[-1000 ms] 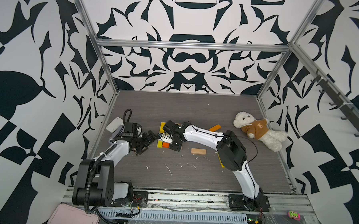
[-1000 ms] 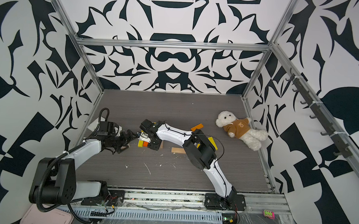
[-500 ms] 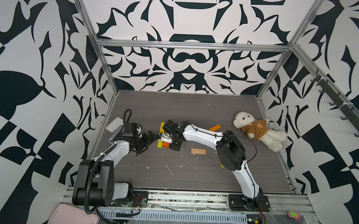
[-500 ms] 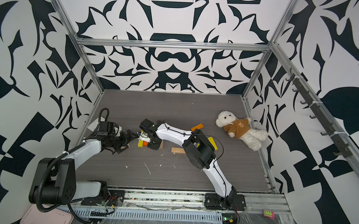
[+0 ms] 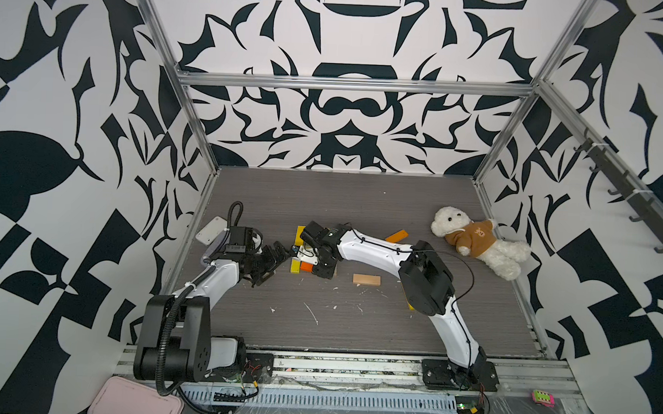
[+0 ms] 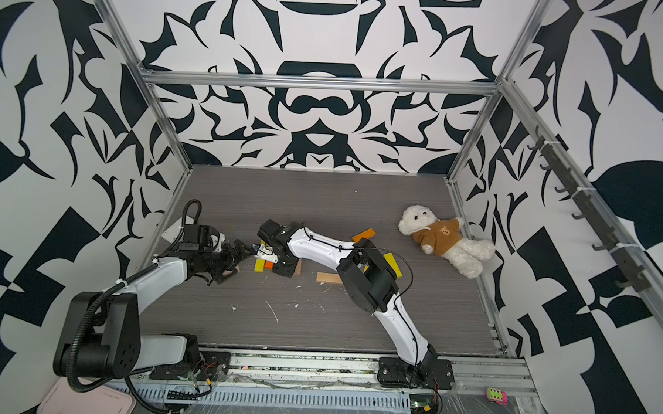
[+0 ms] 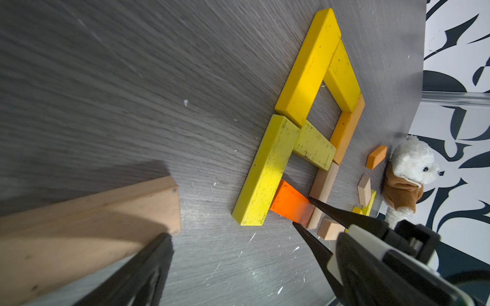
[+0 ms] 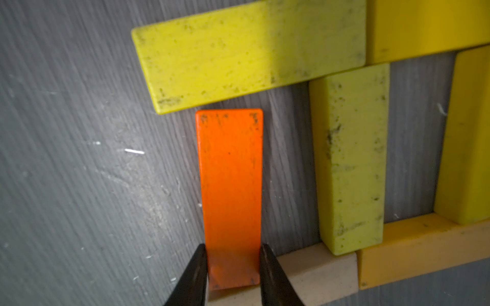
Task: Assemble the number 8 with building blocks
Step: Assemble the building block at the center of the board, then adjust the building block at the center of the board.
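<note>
Yellow, lime, pale-orange and tan building blocks (image 7: 309,66) lie flat as a partly closed figure. My right gripper (image 8: 232,254) is shut on the bright orange block (image 8: 230,185). One end of that block touches the long lime block (image 8: 249,53) and the other rests on the tan block (image 8: 318,267). In both top views this gripper (image 5: 313,269) (image 6: 277,267) hides most of the figure. My left gripper (image 5: 271,263) (image 7: 244,270) stands wide open just left of the figure, holding nothing. A tan plank (image 7: 87,225) lies beside its finger (image 7: 148,265).
Loose blocks lie to the right: a tan one (image 5: 366,280), an orange one (image 5: 396,235) and a yellow one (image 6: 392,264) half under the right arm. A teddy bear (image 5: 474,241) lies by the right wall. A white-grey case (image 5: 211,229) sits by the left wall.
The right gripper's jaws have closed a little onto the orange block. Neither arm has visibly moved.
</note>
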{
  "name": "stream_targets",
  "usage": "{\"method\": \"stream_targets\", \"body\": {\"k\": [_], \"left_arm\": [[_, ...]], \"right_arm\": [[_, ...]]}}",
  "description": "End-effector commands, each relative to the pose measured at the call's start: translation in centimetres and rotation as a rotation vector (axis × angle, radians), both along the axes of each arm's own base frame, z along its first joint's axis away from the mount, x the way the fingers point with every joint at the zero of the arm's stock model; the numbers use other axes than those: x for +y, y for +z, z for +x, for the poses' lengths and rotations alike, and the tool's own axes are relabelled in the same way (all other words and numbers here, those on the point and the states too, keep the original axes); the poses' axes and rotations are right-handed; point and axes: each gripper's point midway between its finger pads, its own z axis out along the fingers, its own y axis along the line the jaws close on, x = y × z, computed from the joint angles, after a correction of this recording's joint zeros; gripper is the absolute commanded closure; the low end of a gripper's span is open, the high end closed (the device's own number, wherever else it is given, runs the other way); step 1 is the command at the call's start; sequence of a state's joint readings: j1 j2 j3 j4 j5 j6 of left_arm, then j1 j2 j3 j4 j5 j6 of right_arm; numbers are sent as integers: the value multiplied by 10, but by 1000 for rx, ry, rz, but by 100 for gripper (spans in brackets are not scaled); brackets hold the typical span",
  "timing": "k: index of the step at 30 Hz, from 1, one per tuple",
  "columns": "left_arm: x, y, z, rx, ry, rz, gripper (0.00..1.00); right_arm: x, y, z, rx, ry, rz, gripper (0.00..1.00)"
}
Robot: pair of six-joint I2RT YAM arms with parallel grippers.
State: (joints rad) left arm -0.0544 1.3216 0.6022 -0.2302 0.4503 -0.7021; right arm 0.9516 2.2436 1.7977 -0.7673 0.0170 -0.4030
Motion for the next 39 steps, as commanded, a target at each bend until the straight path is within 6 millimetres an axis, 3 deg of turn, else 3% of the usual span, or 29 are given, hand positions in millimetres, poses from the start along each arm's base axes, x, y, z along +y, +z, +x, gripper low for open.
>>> {"method": "stream_targets", "body": {"k": [1,8,18,23,27,39], "left_arm": [[-18,5,-9,6,-77,-57,1],[-18,5,-10,4,-77,-57,1],[-16,8,-10,-7,-75,-44,1],[-12,8,-11,-9,-69,-20,1],[-6,16,-12,-40,-56,19,1],[11,20,-14,-68,2,112,1]], "right_arm": [[44,21,-22,-41,129,119,66],[56,47,-23,-49,95,222,48],[66,90,-20,-66,-10,383,45],[65,111,-3,-33,-235,519,60],[63,113,12,7,-388,575,68],[56,81,41,21,-609,541,84]]}}
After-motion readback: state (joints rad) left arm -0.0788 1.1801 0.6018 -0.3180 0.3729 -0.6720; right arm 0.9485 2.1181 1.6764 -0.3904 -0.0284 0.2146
